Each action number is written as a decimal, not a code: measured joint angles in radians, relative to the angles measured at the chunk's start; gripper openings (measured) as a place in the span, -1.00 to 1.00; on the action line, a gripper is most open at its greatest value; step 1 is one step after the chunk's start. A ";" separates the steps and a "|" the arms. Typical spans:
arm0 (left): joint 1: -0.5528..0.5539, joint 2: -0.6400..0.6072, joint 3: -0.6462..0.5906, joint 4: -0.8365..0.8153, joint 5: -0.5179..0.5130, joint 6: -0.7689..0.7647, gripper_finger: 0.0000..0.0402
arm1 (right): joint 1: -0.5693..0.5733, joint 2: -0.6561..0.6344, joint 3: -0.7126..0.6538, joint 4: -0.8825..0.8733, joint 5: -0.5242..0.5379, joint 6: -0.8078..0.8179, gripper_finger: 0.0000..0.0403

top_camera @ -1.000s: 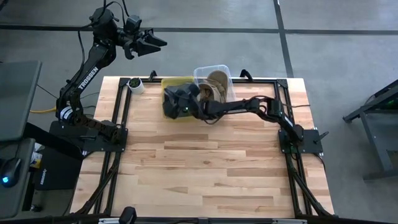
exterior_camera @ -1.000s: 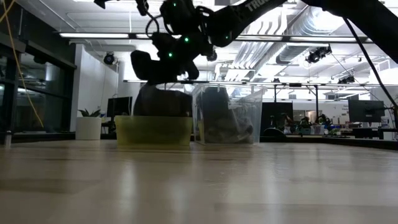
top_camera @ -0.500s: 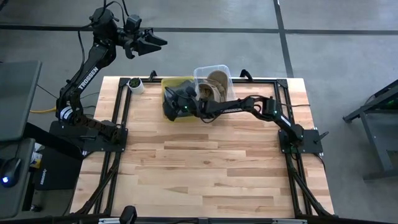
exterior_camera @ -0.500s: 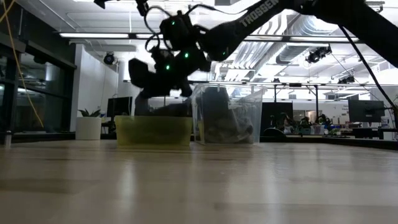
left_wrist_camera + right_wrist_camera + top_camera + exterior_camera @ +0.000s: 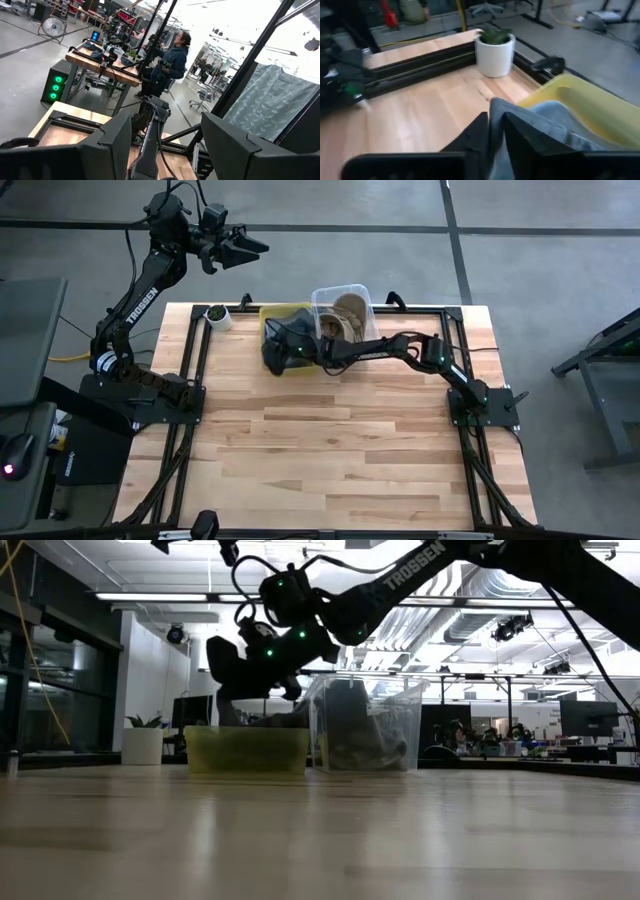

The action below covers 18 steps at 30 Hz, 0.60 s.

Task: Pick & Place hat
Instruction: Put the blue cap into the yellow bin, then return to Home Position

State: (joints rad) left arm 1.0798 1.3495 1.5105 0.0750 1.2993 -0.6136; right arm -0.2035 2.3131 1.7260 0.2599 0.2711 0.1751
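My wooden table (image 5: 320, 450) carries three things along its far edge: a small white plant pot (image 5: 217, 317) at the far left corner, then a yellow bin (image 5: 270, 315) touching a clear bin (image 5: 345, 298).

I count two arms: left arm (image 5: 135, 300) raised past the table's far left corner, right arm (image 5: 400, 348) reaching over the bins. Two grippers: left gripper (image 5: 245, 248), right gripper (image 5: 272, 348). Two bins side by side at the far edge: one yellow bin (image 5: 283, 312), one clear bin (image 5: 345, 292). One grey hat (image 5: 555, 120) lying in the yellow bin; the clear bin has tan stuff (image 5: 348, 315) piled in it, I can't get a count there. One white plant pot (image 5: 217, 317). One table (image 5: 330, 450). One seated person (image 5: 170, 62) in the left wrist view.
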 joint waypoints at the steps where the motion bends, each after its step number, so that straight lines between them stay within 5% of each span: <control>1: 0.000 0.000 0.000 0.000 0.000 0.000 0.00 | 0.001 0.000 0.000 0.005 -0.014 -0.017 -0.70; 10: 0.000 0.000 0.000 -0.004 0.027 0.002 0.00 | 0.001 -0.042 0.038 -0.105 -0.083 -0.061 -0.23; 18: 0.000 0.000 0.000 -0.004 0.000 0.056 0.00 | 0.001 -0.200 0.043 -0.377 -0.159 -0.177 -0.17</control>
State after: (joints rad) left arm 1.0798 1.3495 1.5105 0.0711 1.2993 -0.5581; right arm -0.2028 2.1132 1.7687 -0.1167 0.1125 -0.0020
